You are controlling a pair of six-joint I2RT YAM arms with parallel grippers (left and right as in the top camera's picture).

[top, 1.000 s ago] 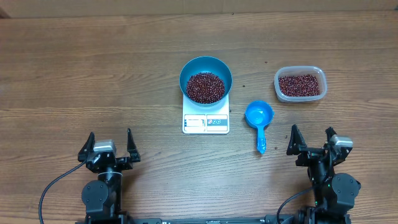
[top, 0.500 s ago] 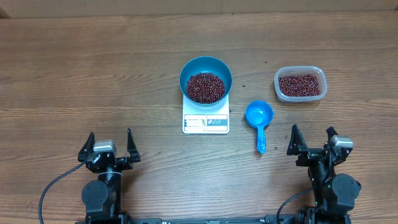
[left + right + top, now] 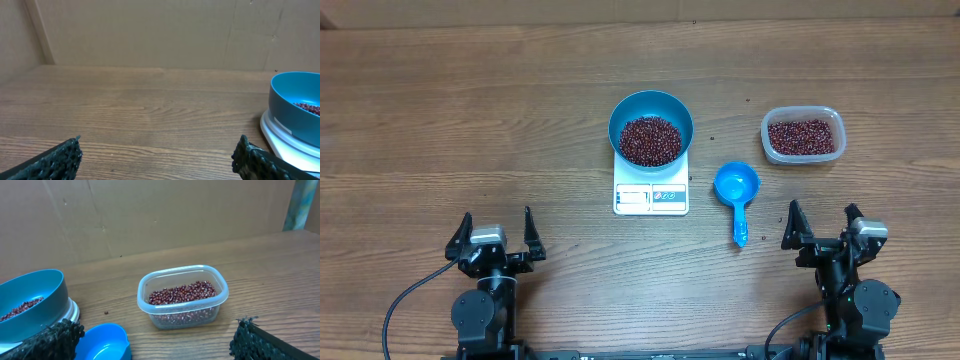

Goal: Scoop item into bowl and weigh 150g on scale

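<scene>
The round blue bowl stands on the white scale at mid-table, and a heap of dark red-brown beans lies inside it. From the right wrist view the bowl shows at far left. More beans fill a clear tub at the right. My left gripper rests open near the front left edge, nothing between its fingers. My right gripper rests open at the front right, also holding nothing. In the left wrist view the bowl and scale sit at far right.
A small blue handled scoop lies with no beans in it between the scale and the tub, its handle pointing toward the front edge. A few stray beans dot the wood near the bowl. A brown cardboard wall backs the table.
</scene>
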